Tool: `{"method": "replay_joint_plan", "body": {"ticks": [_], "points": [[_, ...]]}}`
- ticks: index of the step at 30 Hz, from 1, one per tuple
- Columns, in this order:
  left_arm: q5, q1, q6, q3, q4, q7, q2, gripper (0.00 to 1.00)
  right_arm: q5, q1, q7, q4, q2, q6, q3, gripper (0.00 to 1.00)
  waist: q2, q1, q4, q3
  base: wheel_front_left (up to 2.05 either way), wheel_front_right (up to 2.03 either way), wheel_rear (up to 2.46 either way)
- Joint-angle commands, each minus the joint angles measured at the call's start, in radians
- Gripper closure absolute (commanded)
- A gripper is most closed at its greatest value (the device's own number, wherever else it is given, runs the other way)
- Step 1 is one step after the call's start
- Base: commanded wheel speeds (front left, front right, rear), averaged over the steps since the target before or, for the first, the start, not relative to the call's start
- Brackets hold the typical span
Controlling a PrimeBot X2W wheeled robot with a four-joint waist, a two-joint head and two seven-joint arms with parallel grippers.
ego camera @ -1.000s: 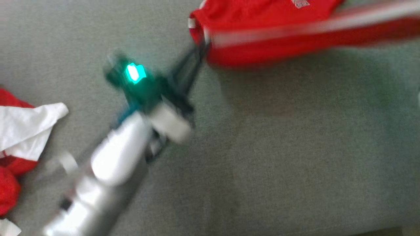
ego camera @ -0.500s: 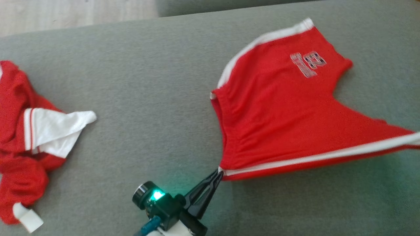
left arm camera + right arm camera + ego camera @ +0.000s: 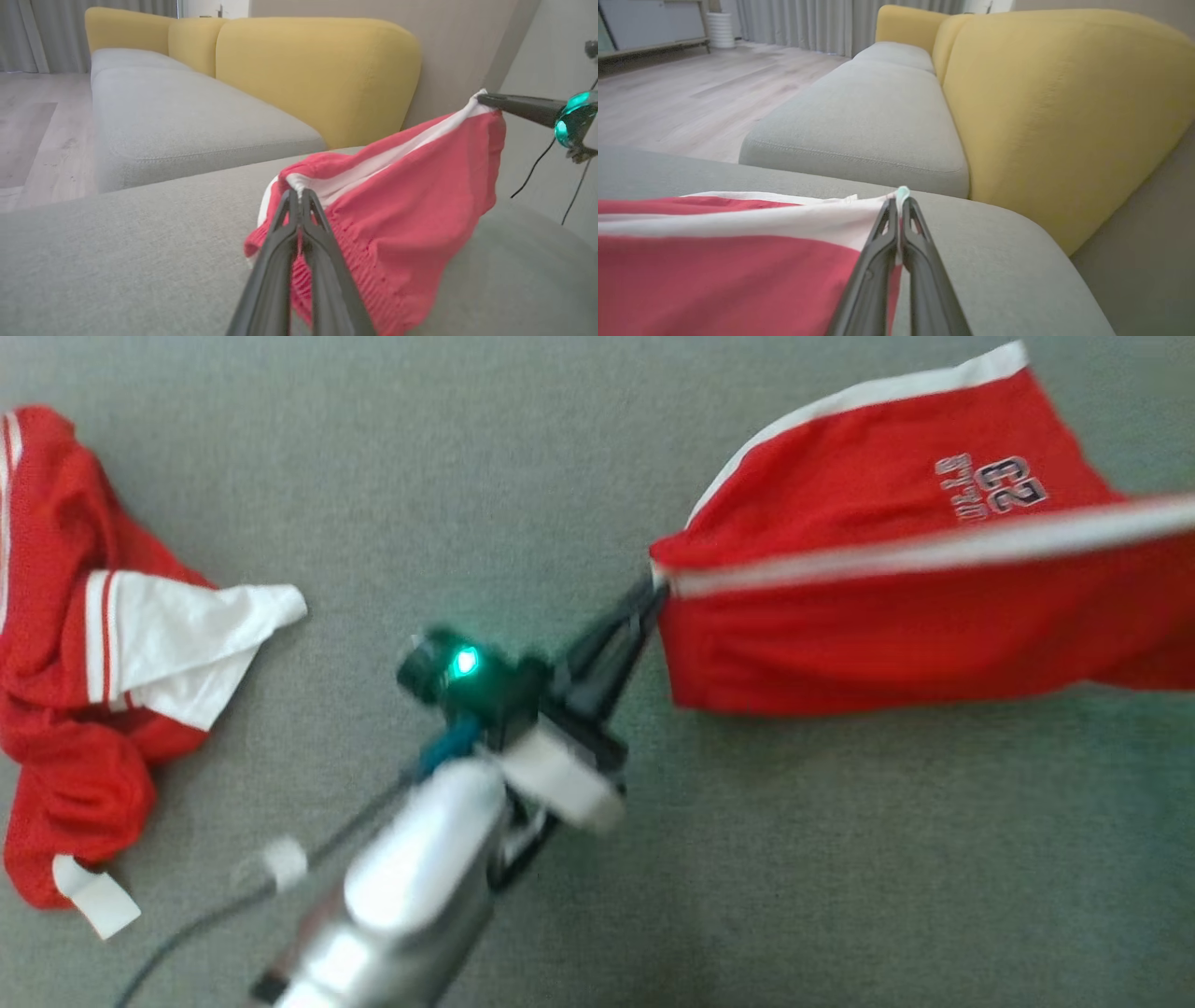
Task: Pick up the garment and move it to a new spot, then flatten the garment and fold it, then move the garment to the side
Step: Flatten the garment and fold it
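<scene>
The garment is a pair of red shorts with white side stripes and a number print, stretched above the grey seat. My left gripper is shut on its left corner, where the white stripe ends. In the left wrist view the same gripper pinches the gathered waistband of the garment, and my right gripper holds the far corner at the upper right. In the right wrist view the right gripper is shut on the white-edged corner of the garment.
A second red and white garment lies crumpled at the left of the grey seat. Yellow backrests stand behind, more grey cushions run alongside, and a wooden floor lies beyond.
The head camera has swung between frames. Both grips hold. The striped edge held by my left gripper has moved from the garment's near side up over it, close to the number print.
</scene>
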Motion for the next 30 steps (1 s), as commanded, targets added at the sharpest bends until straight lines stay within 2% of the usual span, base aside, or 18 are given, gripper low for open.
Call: {"method": "replay_joint_plan", "body": {"ticks": [1, 7, 13, 19, 23, 24, 25, 26, 27, 28, 30], "points": [[-0.012, -0.04, 0.006, 0.034, 0.003, 0.013, 0.002, 1.0, 0.002, -0.05, 0.008, 0.001, -0.056, 0.007, 0.036, 1.0, 0.0, -0.0003, 0.015, 0.04, 0.0, 0.0, 0.0], [-0.076, -0.178, 0.018, 0.028, 0.126, 0.039, -0.01, 1.0, 0.013, -0.301, 0.021, 0.212, -0.144, 0.007, 0.202, 1.0, 0.0, -0.0003, 0.037, 0.1, 0.0, 0.0, 0.0], [-0.188, -0.272, 0.039, -0.058, 0.148, 0.014, -0.011, 1.0, 0.024, -0.499, -0.004, 0.416, -0.193, 0.007, 0.354, 1.0, 0.0, -0.0003, 0.075, 0.151, 0.0, 0.0, 0.0], [-0.284, -0.37, 0.078, -0.159, 0.169, 0.0, -0.011, 1.0, 0.026, -0.667, -0.045, 0.585, -0.202, 0.007, 0.458, 1.0, 0.0, -0.0003, 0.101, 0.192, 0.0, 0.0, 0.0], [-0.319, -0.404, 0.11, -0.198, 0.188, -0.007, -0.011, 1.0, 0.024, -0.73, -0.083, 0.649, -0.188, 0.007, 0.507, 1.0, 0.0, -0.0003, 0.105, 0.204, 0.0, 0.0, 0.0], [-0.328, -0.413, 0.118, -0.209, 0.193, -0.01, -0.011, 1.0, 0.025, -0.747, -0.098, 0.669, -0.182, 0.007, 0.521, 0.93, 0.0, -0.0003, 0.106, 0.206, 0.0, 0.0, 0.0], [-0.339, -0.419, 0.124, -0.219, 0.198, -0.013, -0.011, 0.93, 0.029, -0.762, -0.114, 0.688, -0.174, 0.007, 0.533, 0.69, 0.0, -0.0003, 0.105, 0.208, 0.0, 0.0, 0.0], [-0.349, -0.423, 0.129, -0.227, 0.203, -0.016, -0.011, 0.63, 0.034, -0.773, -0.131, 0.708, -0.165, 0.007, 0.539, 0.18, 0.0, -0.0003, 0.105, 0.209, 0.0, 0.0, 0.0], [-0.358, -0.426, 0.135, -0.234, 0.205, -0.019, -0.011, 0.16, 0.044, -0.781, -0.148, 0.729, -0.157, 0.007, 0.543, 0.0, 0.0, -0.0003, 0.106, 0.208, 0.0, 0.0, 0.0], [-0.37, -0.424, 0.141, -0.239, 0.205, -0.022, -0.011, 0.0, 0.057, -0.785, -0.165, 0.75, -0.149, 0.007, 0.546, 0.0, 0.0, -0.0003, 0.107, 0.205, 0.0, 0.0, 0.0], [-0.377, -0.42, 0.162, -0.241, 0.2, -0.026, -0.011, 0.0, 0.094, -0.776, -0.196, 0.784, -0.136, 0.007, 0.548, 0.0, 0.0, -0.0003, 0.11, 0.195, 0.0, 0.0, 0.0]]}}
